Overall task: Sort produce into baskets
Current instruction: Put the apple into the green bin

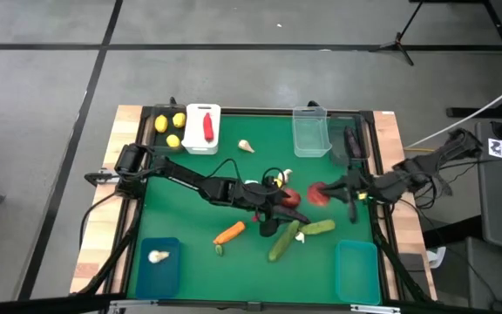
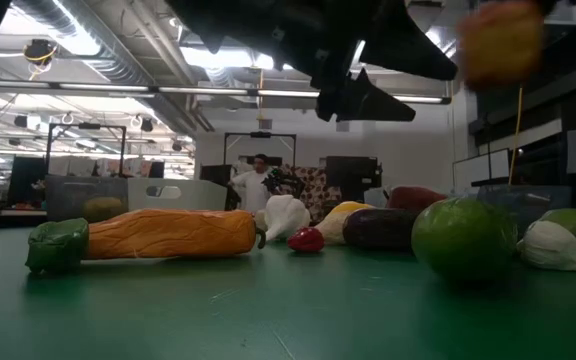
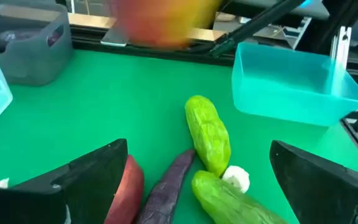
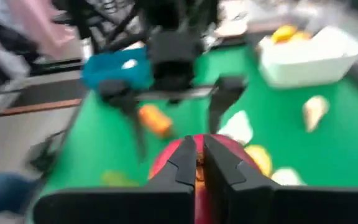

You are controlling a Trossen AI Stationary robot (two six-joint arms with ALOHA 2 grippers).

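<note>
Round red fruit (image 1: 318, 193) mid-mat, pinched in right gripper (image 1: 328, 189), near cucumbers (image 1: 317, 228). Low view: fruit (image 2: 502, 40) aloft. Left wrist: left gripper (image 3: 194, 180) spread wide over eggplant (image 3: 166, 190). Right wrist: fingers (image 4: 182, 163) clamped on fruit.

Three lemons (image 1: 171, 127) are lying left of the chili (image 1: 206, 126), which is lying in the white bin (image 1: 216, 112).
</note>
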